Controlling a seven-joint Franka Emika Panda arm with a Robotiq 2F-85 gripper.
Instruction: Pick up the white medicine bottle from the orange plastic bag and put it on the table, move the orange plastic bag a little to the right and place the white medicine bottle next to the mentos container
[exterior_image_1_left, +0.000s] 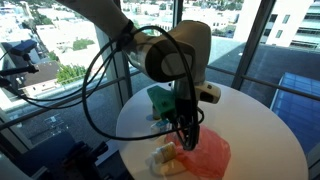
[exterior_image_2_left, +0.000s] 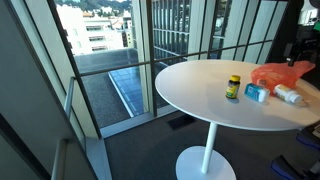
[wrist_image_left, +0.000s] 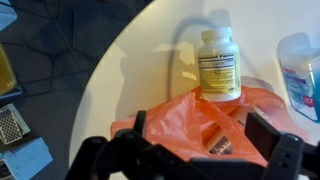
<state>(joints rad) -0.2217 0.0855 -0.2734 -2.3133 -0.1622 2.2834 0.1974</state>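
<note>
The orange plastic bag (wrist_image_left: 185, 115) lies crumpled on the round white table (wrist_image_left: 130, 70); it shows in both exterior views (exterior_image_1_left: 208, 155) (exterior_image_2_left: 279, 73). A white medicine bottle (exterior_image_2_left: 288, 96) lies on its side at the bag's edge. In the wrist view a labelled part with a barcode (wrist_image_left: 213, 146) shows through the bag's opening. The blue mentos container (wrist_image_left: 303, 75) (exterior_image_2_left: 257, 92) lies beside the bag. My gripper (wrist_image_left: 205, 138) (exterior_image_1_left: 188, 130) is open, well above the bag.
A bottle with a yellow label (wrist_image_left: 220, 65) (exterior_image_2_left: 233, 87) stands upright just beyond the bag, next to the mentos container. A green part (exterior_image_1_left: 160, 100) sits on the arm's wrist. The table edge (wrist_image_left: 95, 100) curves close by. Glass walls and railings surround the table.
</note>
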